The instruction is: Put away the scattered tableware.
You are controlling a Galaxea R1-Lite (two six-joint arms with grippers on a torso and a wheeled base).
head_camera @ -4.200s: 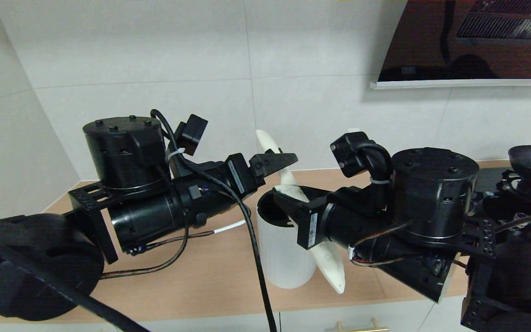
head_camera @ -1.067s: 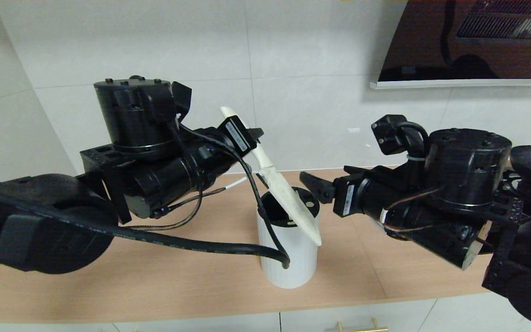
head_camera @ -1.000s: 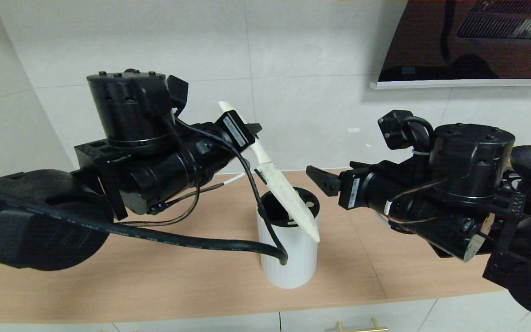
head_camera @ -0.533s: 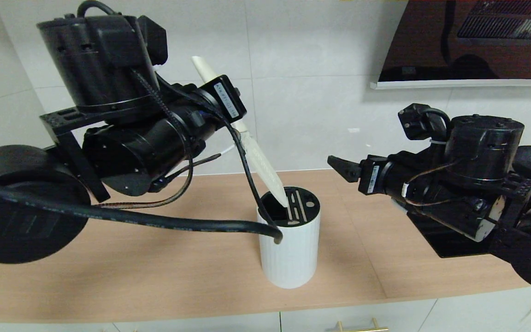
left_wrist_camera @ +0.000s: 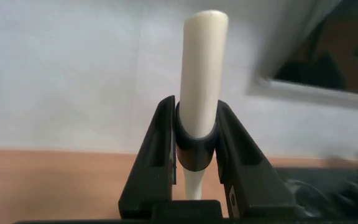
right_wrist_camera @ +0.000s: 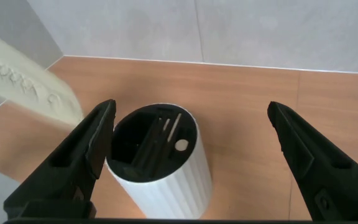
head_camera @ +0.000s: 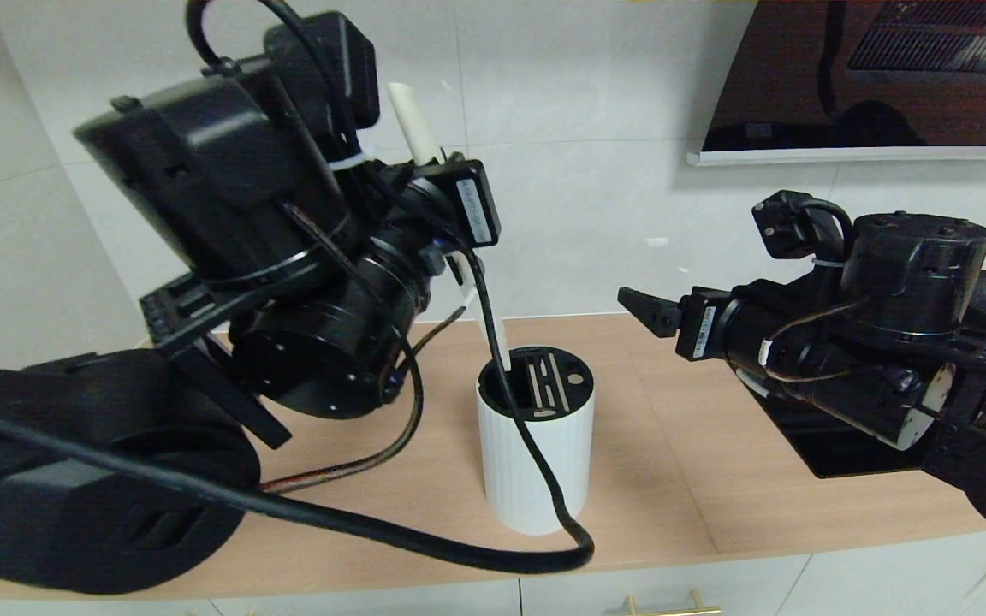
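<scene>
A cream-white knife (head_camera: 412, 120) hangs nearly upright, blade down, with my left gripper (head_camera: 446, 175) shut on its handle (left_wrist_camera: 202, 56). The blade tip (head_camera: 500, 346) is at the rim of the large opening in the white ribbed utensil holder (head_camera: 534, 462), which stands on the wooden counter. Its black top has slots and a small hole. My right gripper (head_camera: 643, 310) hangs open to the right of the holder, a little above it, with nothing between its fingers. In the right wrist view the holder (right_wrist_camera: 166, 180) lies below that gripper (right_wrist_camera: 190, 109), and the knife blade (right_wrist_camera: 27, 74) slants in from the side.
The wooden counter (head_camera: 373, 513) runs along a white tiled wall. A black cooktop (head_camera: 810, 449) lies on its right part, and a dark range hood (head_camera: 870, 77) hangs above. My left arm's cable (head_camera: 459, 547) loops in front of the holder.
The right gripper, earlier at the knife, has drawn back to the right, open. The left arm has risen and swung the knife from slanting to nearly upright, bringing its tip to the holder's opening.
</scene>
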